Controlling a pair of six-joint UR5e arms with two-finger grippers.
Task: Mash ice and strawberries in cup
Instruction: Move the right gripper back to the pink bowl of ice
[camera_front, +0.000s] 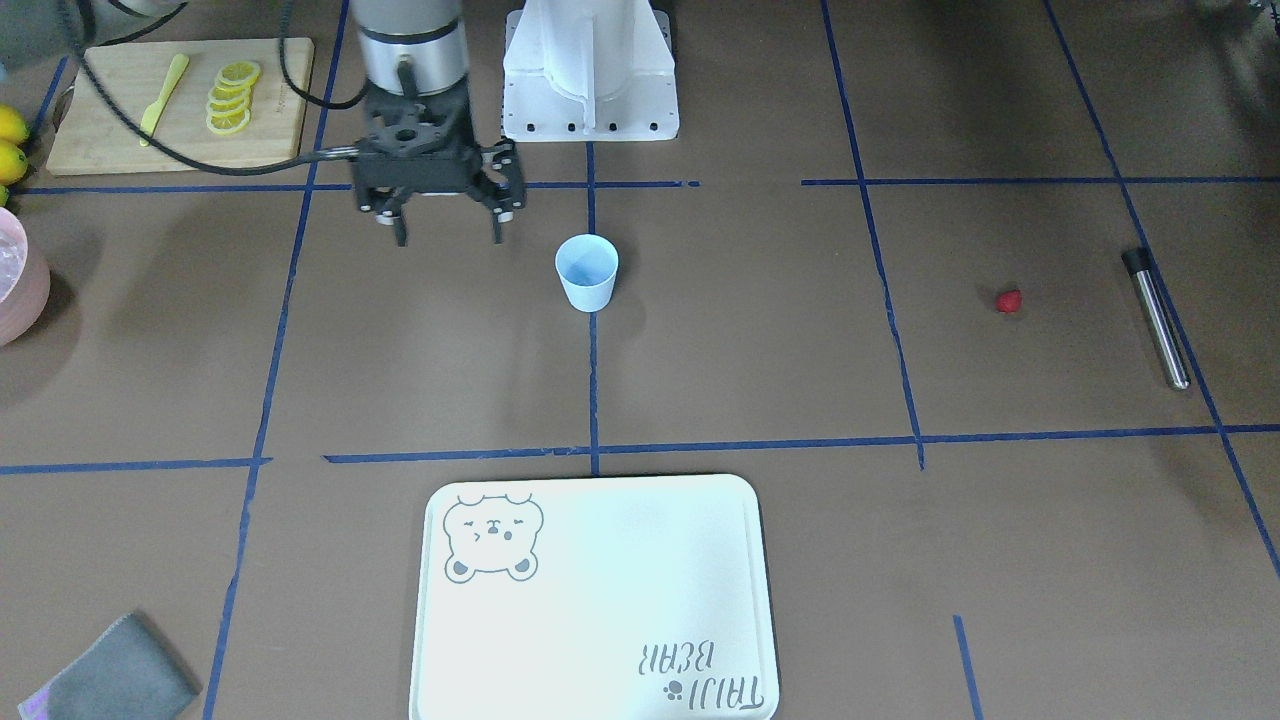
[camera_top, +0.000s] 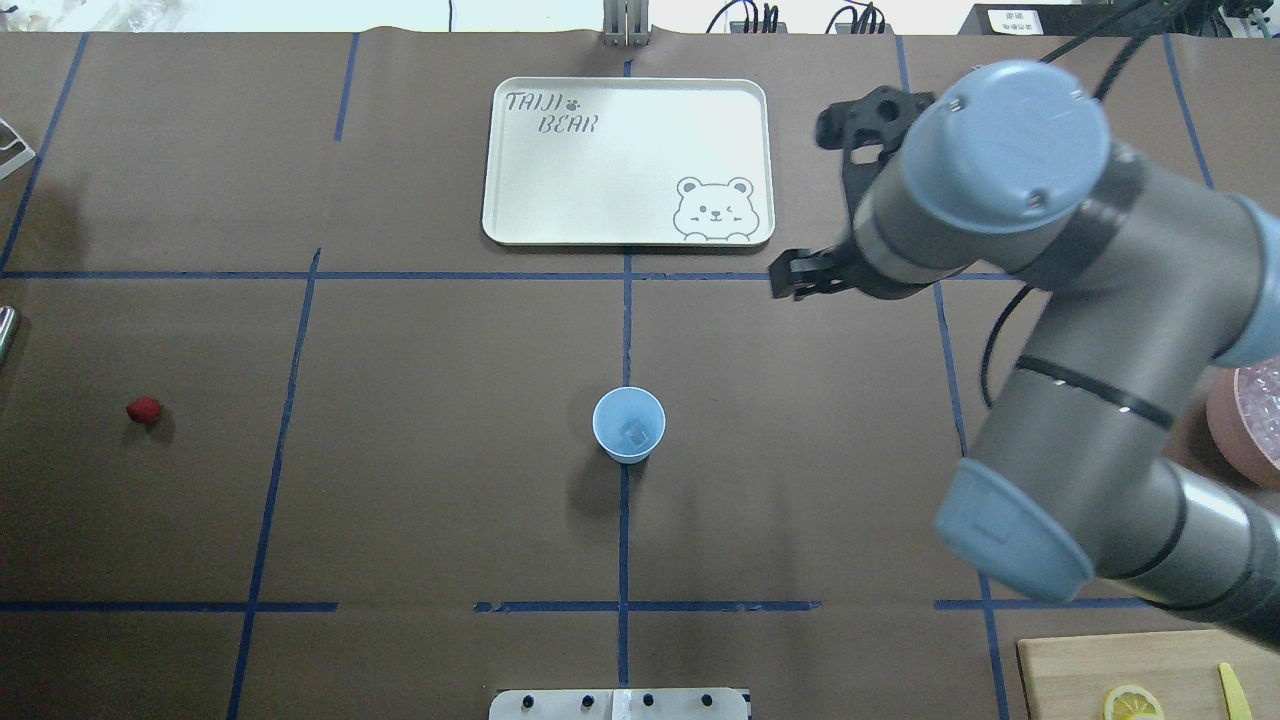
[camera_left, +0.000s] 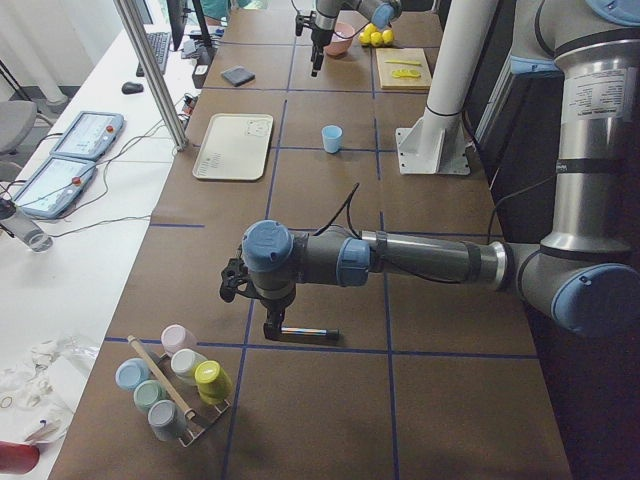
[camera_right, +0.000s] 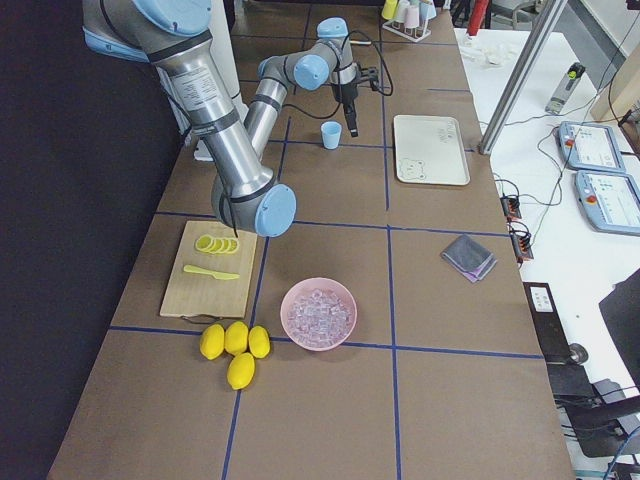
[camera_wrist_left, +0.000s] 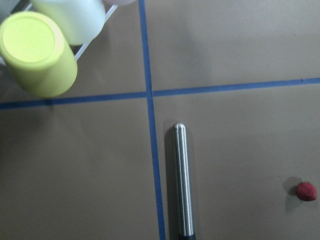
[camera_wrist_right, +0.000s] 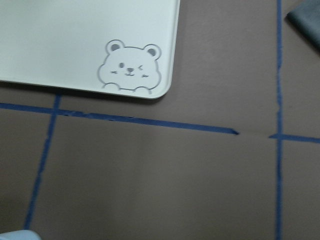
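Hovering near the cup (camera_front: 587, 272), ice (camera_top: 635, 432) apparently inside, the right gripper (camera_front: 448, 228) gapes wide and empty. The strawberry (camera_front: 1009, 301) lies well apart on the table, likely next for the left gripper (camera_left: 272, 328), whose jaw state cannot be told.

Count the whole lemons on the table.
4 whole lemons, bunched beside the cutting board and the pink bowl: three in a row, one more against them toward the table's end. None looks hidden.

Cup (camera_front: 587, 272) light blue — strawberry (camera_front: 1009, 301) red — tray (camera_front: 600, 600) pale white, grey bear print.
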